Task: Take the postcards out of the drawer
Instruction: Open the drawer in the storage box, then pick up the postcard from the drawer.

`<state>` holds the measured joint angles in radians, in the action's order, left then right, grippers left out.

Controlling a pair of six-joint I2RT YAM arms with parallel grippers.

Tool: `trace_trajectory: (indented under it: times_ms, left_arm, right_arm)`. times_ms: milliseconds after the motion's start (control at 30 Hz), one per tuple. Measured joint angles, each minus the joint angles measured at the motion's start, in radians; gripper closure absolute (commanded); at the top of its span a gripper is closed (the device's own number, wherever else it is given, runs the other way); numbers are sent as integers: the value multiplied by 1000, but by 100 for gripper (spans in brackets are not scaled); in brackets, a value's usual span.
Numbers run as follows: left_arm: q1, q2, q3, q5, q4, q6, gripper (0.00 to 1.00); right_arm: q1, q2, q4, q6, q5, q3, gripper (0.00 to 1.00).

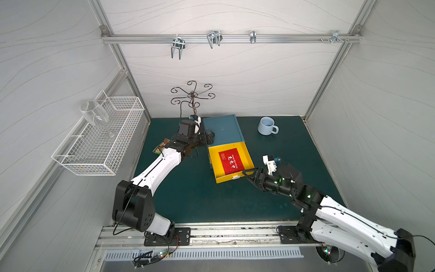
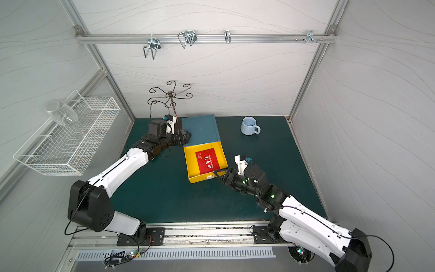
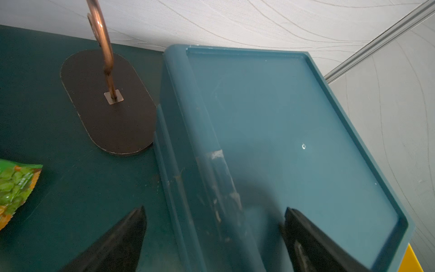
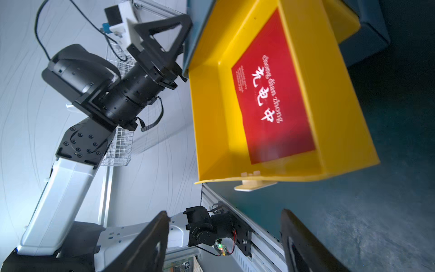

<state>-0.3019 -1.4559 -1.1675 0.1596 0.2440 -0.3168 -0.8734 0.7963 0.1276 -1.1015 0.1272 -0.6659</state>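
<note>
Top views first, both agreeing: green table (image 1: 188, 200) with two arms reaching in. A blue case (image 1: 222, 128) stands toward the back, and its yellow drawer (image 1: 226, 180) is pulled well out toward us.

Flat on the drawer floor lies one red postcard (image 1: 230, 162) with white characters. It sits close along the drawer's right wall, with bare yellow floor on its other side. We see only this card and cannot tell whether others lie under it.

The left pincer (image 1: 209, 137) sits at the case's left edge. In the left wrist view its fingers (image 3: 131, 226) are spread wide, one beside the case wall and one over the lid. We cannot tell if they touch, and it holds nothing.

The right pincer (image 1: 246, 173) hangs just beside the drawer's front right corner, near the small white pull tab (image 1: 236, 177). Its jaws are well apart and empty.

Our judgement is that the drawer is open and the card pickup comes next. A thin card lying flat gives little to pinch, so we would:
- come in from above and clear the front wall;
- set one fingertip on the bare floor side;
- nudge the card against the right wall so an edge lifts, then close gently.

We would brace the case with the left pincer so the drawer does not slide.
</note>
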Motion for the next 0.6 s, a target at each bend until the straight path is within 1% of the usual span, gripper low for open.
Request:
trace_trajectory:
  times_ms: [100,167,333,400,500,600]
  left_arm:
    - [0,27,-1,-10,37,2,4]
    - [0,42,-2,-11,52,2,4]
    - [0,81,-3,-2,65,-10,5]
    - [0,108,2,8,73,-20,6]
    - [-2,178,37,20,77,-37,7]
    - [-8,270,91,26,85,-58,11]
  right_arm:
    - [12,30,106,122,-8,-122,17]
    - [24,79,174,212,-11,-214,15]
    - [45,307,312,433,-7,-468,12]
    - [48,397,355,502,-9,-540,11]
    - [48,517,416,593,-22,-622,8]
    - [48,600,470,661,-44,-677,8]
